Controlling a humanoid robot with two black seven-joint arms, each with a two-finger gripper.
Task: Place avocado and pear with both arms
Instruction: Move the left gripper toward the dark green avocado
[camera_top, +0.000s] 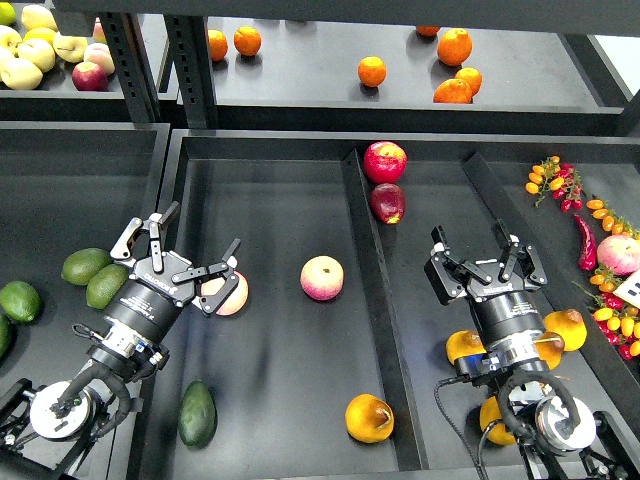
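The dark green avocado (197, 413) lies at the front left of the middle tray, below my left arm. The yellow-orange pear (369, 418) with a dark patch lies at the front of the same tray, beside the divider (370, 310). My left gripper (185, 258) is open and empty, above the tray's left side, well behind the avocado and right next to a pink peach (234, 295). My right gripper (487, 262) is open and empty over the right compartment, right of and behind the pear.
A second peach (322, 277) sits mid-tray. Two red apples (385, 162) lie by the divider's far end. Lighter green avocados (95, 275) lie in the left tray. Similar yellow pears (566, 328) lie around my right arm. Chillies and small tomatoes (590, 235) lie far right. Oranges (455, 47) are on the shelf.
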